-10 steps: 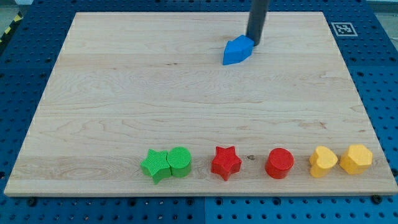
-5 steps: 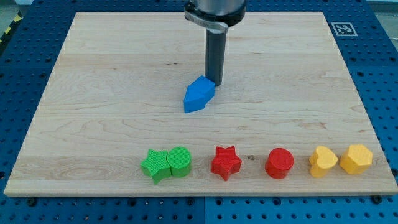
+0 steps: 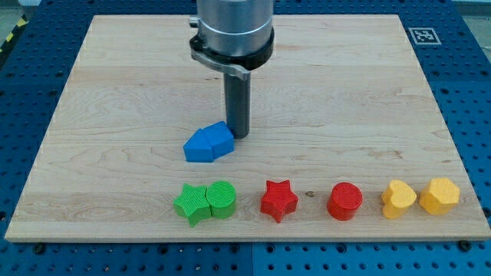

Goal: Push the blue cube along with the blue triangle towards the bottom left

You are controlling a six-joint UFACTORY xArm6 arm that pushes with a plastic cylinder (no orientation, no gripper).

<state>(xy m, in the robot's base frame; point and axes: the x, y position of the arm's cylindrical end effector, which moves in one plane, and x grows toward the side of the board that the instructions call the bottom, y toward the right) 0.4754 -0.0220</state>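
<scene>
The blue cube (image 3: 220, 137) and the blue triangle (image 3: 199, 149) lie pressed together as one blue cluster, left of the board's middle and above the green blocks. The cube is the upper right part, the triangle the lower left part. My tip (image 3: 238, 136) touches the cube's right edge. The dark rod rises from there to the grey arm end at the view's top.
Along the board's bottom edge stands a row: a green star (image 3: 192, 203), a green cylinder (image 3: 221, 198), a red star (image 3: 278, 200), a red cylinder (image 3: 345, 202), and two yellow blocks (image 3: 399, 198) (image 3: 439, 195). The green blocks are just below the blue pair.
My tip has moved down and to the left across the board, pushing the blue cube and blue triangle from the top middle to just above the green blocks.
</scene>
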